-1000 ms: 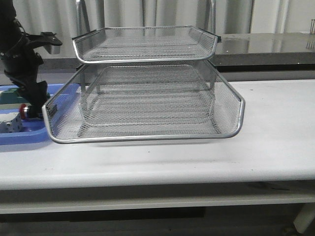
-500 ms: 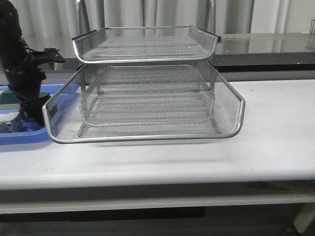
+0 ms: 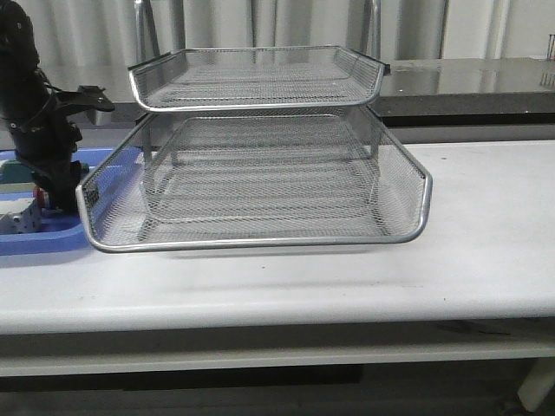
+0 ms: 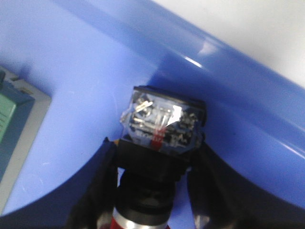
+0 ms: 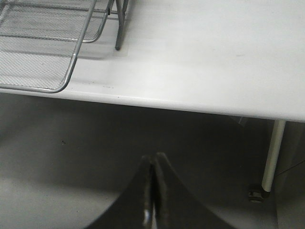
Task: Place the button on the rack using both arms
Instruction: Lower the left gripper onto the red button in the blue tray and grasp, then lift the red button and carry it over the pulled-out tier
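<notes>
The button (image 4: 163, 131) sits low at the far left of the front view, inside the blue tray (image 3: 52, 236), pinched by its black body between the two fingers of the left gripper (image 4: 155, 191); its clear-blue rear block fills the centre of the left wrist view, the red cap just showing at the bottom edge. To do this step well, I judge the grip should stay firm while the button is raised straight up, high enough to clear the tray wall. A green-faced block (image 4: 12, 119) lies close by at the left edge of that view. Across the middle stands the rack (image 3: 251, 173), its protruding lower basket rim the nearest obstacle. The right gripper (image 5: 151, 191) hangs beyond the table (image 5: 214, 52) edge, fingers pressed together, holding nothing.
</notes>
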Controlling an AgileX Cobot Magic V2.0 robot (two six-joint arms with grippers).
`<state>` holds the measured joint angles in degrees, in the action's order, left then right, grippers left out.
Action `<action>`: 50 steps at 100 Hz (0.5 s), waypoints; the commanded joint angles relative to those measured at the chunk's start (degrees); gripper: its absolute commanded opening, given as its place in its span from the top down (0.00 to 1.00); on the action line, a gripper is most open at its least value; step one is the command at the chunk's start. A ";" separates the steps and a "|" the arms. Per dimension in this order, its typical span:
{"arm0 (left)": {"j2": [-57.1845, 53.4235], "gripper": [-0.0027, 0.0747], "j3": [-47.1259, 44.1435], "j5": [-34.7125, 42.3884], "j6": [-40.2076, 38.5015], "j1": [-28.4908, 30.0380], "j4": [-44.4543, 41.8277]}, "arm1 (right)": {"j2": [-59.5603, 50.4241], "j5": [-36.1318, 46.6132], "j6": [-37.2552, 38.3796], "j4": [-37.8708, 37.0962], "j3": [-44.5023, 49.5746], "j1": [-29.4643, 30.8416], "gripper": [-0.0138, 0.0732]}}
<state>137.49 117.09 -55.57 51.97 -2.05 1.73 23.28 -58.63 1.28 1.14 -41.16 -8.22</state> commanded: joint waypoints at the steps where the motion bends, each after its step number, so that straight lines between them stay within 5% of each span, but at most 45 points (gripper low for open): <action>1: -3.95 0.95 1.64 -0.27 0.03 -0.15 0.86 | 0.55 3.24 -0.08 -0.64 -1.84 0.24 0.92; 50: -13.53 0.98 1.74 -4.82 -3.28 -0.15 0.74 | 0.55 3.24 -0.08 -0.64 -1.84 0.24 0.92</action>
<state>130.47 117.21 -59.98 49.58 -2.05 1.83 23.28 -58.63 1.28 1.14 -41.16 -8.22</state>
